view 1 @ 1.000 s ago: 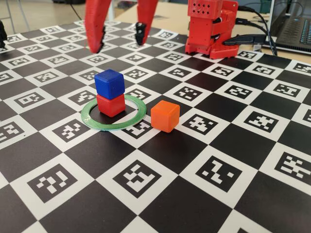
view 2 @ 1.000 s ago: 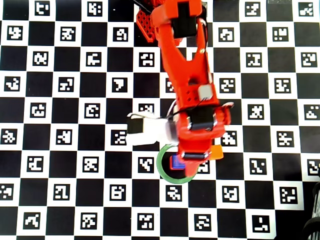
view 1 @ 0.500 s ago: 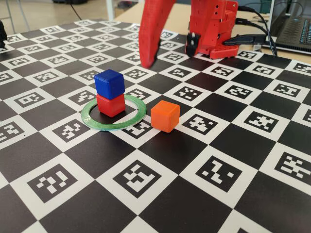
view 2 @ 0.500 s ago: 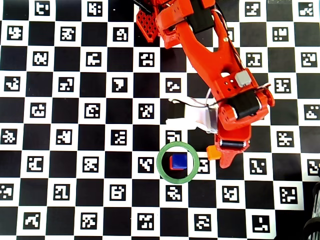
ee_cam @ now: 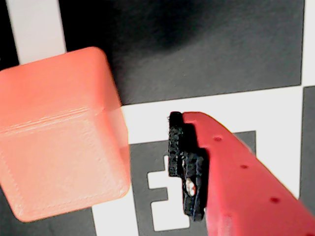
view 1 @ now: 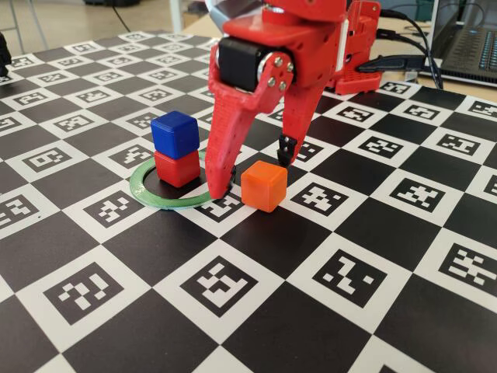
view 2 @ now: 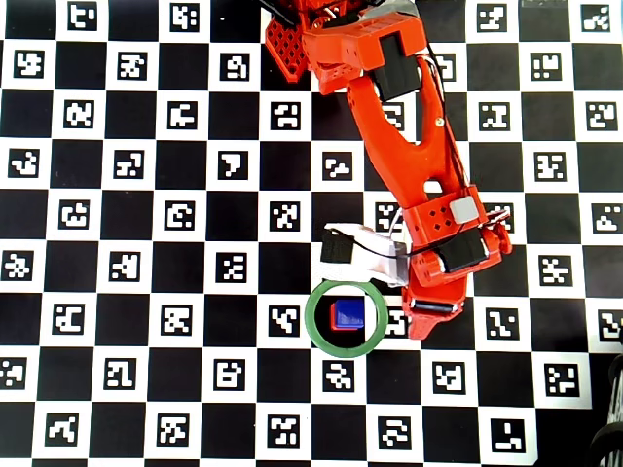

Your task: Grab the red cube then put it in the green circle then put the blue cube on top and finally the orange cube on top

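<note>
The red cube sits inside the green circle, with the blue cube stacked on top of it. The orange cube rests on the board just right of the ring. My gripper is open and lowered to the board, one finger by the ring and the other behind the cube. In the wrist view the orange cube fills the left, and a black finger pad stands apart from it. From overhead the blue cube covers the red one within the ring, and the arm hides the orange cube.
The board is a black and white checker of printed markers. The arm's red base stands at the far edge. A laptop and cables lie at the back right in the fixed view.
</note>
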{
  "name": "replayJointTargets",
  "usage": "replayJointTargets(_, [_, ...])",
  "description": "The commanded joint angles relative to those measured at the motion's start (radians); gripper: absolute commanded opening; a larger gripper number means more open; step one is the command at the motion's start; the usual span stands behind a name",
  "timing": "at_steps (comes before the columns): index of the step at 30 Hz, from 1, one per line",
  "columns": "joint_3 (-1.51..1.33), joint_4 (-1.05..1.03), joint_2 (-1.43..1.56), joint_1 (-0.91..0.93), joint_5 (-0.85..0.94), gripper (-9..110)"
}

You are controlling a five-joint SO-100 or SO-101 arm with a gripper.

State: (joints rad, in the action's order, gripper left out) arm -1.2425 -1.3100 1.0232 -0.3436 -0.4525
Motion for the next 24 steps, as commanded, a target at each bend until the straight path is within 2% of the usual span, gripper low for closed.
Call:
replayJointTargets(1, [0.003, 0.028, 0.026, 0.015, -0.005, 41])
replayJointTargets(16, [-0.003, 0.048, 0.015, 0.023, 0.026, 41])
replayJointTargets(24, [-0.003, 0.055, 0.015, 0.029, 0.107, 40])
